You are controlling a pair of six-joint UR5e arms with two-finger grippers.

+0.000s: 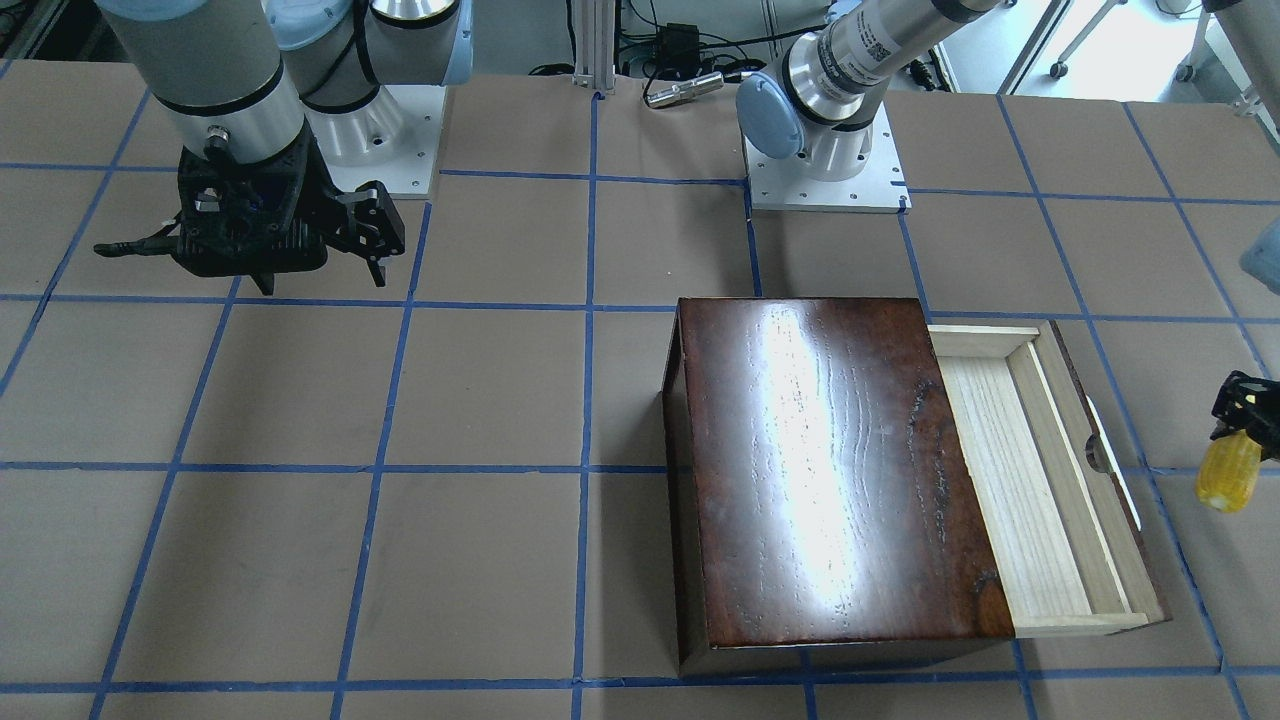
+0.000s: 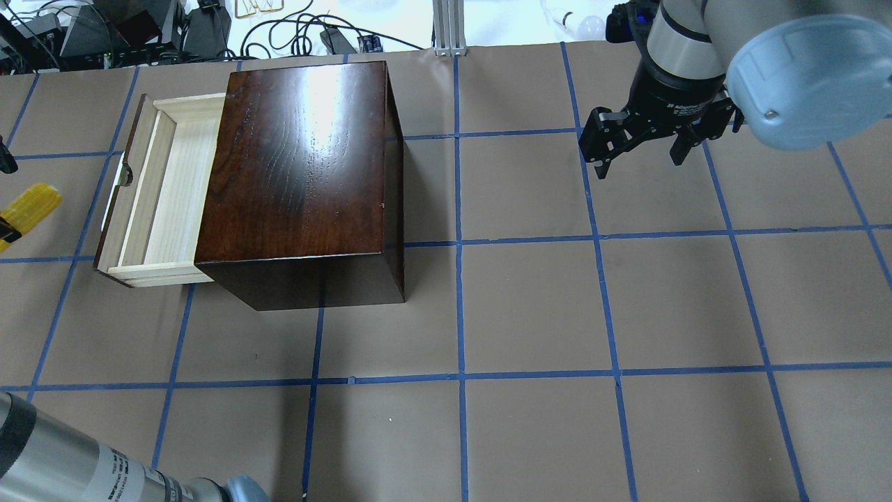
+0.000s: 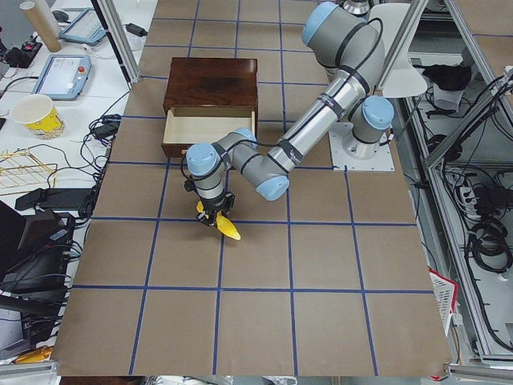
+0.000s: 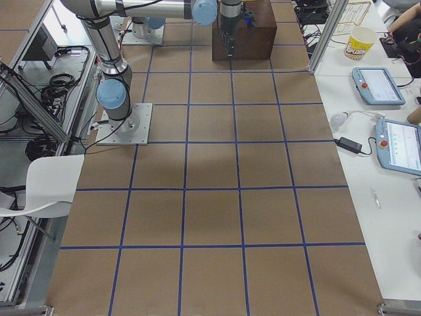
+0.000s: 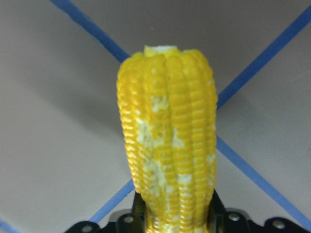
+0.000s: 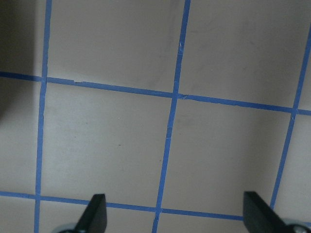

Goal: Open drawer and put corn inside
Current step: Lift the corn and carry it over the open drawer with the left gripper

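Observation:
The drawer (image 1: 1040,480) stands pulled out of the dark-brown box (image 1: 830,470), its pale tray empty and its white handle (image 1: 1115,470) on the front panel. My left gripper (image 1: 1238,435) is shut on the yellow corn (image 1: 1228,475), held a little beyond the drawer's front. The corn fills the left wrist view (image 5: 167,145), tip pointing away, above the paper. In the overhead view the corn (image 2: 28,206) lies at the left edge, left of the drawer (image 2: 160,188). My right gripper (image 2: 637,157) is open and empty, far from the box; its fingertips (image 6: 97,213) show over bare paper.
Brown paper with a blue tape grid (image 2: 460,376) covers the table. The two arm bases (image 1: 825,170) stand on white plates at the robot side. Side tables hold a paper cup (image 3: 36,116) and tablets (image 4: 378,85), off the work surface.

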